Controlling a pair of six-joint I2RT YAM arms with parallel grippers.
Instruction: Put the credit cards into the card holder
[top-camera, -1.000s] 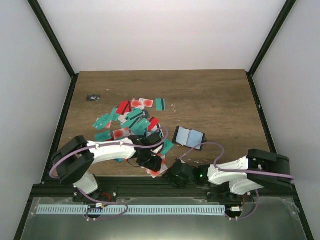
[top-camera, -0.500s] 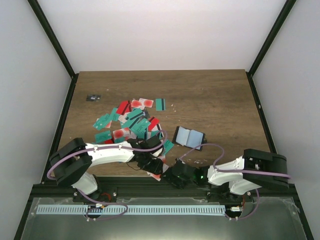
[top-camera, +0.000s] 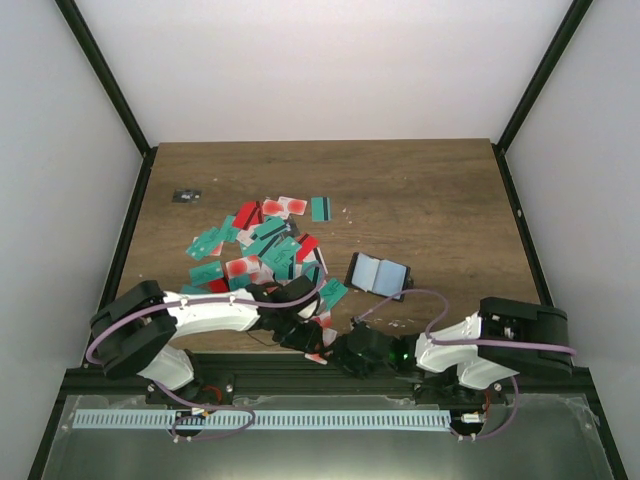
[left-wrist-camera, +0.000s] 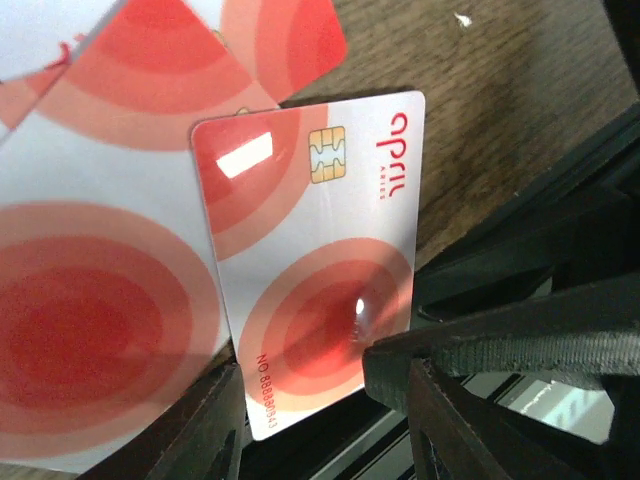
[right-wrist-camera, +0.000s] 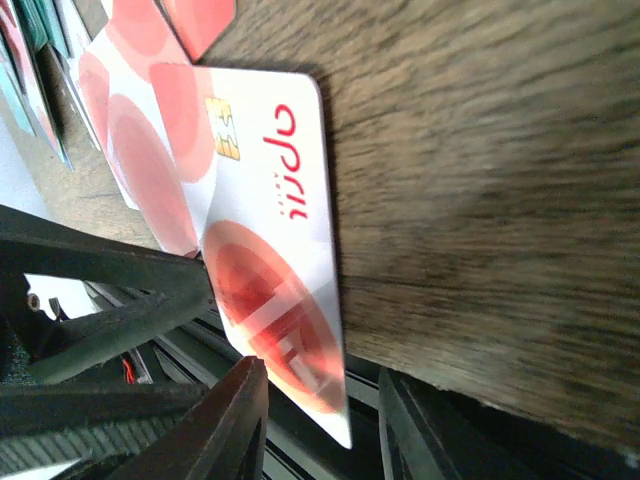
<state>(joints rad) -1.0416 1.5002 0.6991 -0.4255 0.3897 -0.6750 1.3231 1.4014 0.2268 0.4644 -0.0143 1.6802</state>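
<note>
white-red credit card (left-wrist-camera: 320, 280) overhangs worktop (top-camera: 450, 200) edge, near-left of card holder (top-camera: 380, 273), well apart. my left fingers (left-wrist-camera: 500, 350) flank it, clamped or not: cannot tell. my right fingers (right-wrist-camera: 235, 420) parted around its corner. risk: one-sided nudge tips card off edge.

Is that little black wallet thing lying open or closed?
Open. The card holder lies spread on the table, its light-blue and grey inside facing up.
</note>
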